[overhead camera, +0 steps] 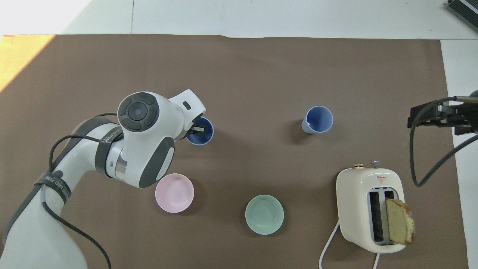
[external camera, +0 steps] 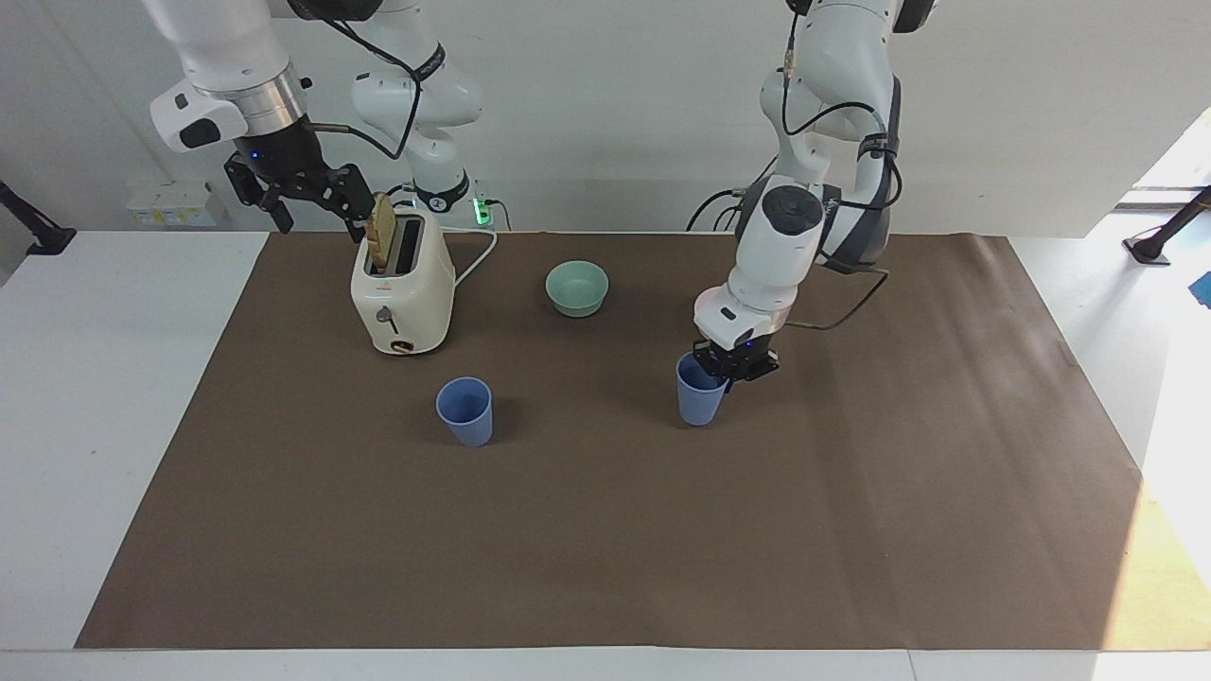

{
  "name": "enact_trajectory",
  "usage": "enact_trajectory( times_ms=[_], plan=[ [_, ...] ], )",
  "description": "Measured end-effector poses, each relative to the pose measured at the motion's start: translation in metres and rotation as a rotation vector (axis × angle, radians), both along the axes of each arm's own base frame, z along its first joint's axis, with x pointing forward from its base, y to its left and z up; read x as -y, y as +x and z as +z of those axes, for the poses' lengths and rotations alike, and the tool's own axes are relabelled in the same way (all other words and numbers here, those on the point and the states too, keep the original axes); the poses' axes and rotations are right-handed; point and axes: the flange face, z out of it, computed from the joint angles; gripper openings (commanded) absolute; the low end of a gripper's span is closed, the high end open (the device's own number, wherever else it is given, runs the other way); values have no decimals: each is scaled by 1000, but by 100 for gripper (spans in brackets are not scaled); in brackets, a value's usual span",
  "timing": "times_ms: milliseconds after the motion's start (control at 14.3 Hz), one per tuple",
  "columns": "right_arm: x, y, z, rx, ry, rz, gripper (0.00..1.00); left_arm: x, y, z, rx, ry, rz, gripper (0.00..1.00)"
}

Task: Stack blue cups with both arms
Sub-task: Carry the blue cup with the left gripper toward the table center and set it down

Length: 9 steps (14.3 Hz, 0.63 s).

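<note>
The left hand (external camera: 734, 365) pinches the rim of a blue cup (external camera: 700, 402), one finger inside the mouth and one outside the wall. The cup hangs upright just above the brown mat (external camera: 851, 530), over its middle stretch. In the overhead view the same hand (overhead camera: 196, 129) shows only as a dark tip poking from under the white wrist, with the held cup (overhead camera: 201, 132) partly covered by the arm; whether the cup clears the mat can only be judged from the facing view, where its base sits a little above its shadow.

The second blue cup (external camera: 465, 410) stands upright on the mat, well apart from the held one, toward the right arm's end of the tabletop (external camera: 95, 378). Its open mouth is plain from above (overhead camera: 318, 119).

The pink bowl (overhead camera: 174, 193) appears only from overhead; in the facing view the left arm hides it. The green bowl (external camera: 577, 288) sits nearer the robots than both cups.

The right hand (external camera: 298, 194) waits in the air beside the toaster (external camera: 403, 293), fingers spread, much higher than the bread slice (external camera: 382, 233) standing in a slot.
</note>
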Motion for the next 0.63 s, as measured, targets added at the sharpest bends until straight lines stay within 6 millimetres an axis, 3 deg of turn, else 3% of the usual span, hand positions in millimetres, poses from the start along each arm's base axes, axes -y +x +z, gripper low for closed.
enact_trajectory(
  times_ms=[349, 559, 629],
  plan=[
    [0, 0, 0, 0, 0, 0, 100, 61, -38, -2, -9, -11, -12, 0],
    [0, 0, 0, -1, 0, 0, 100, 67, -47, -4, -31, -18, 0, 0],
    [0, 0, 0, -1, 0, 1, 100, 67, -48, -5, -47, -33, 14, 9]
  ],
)
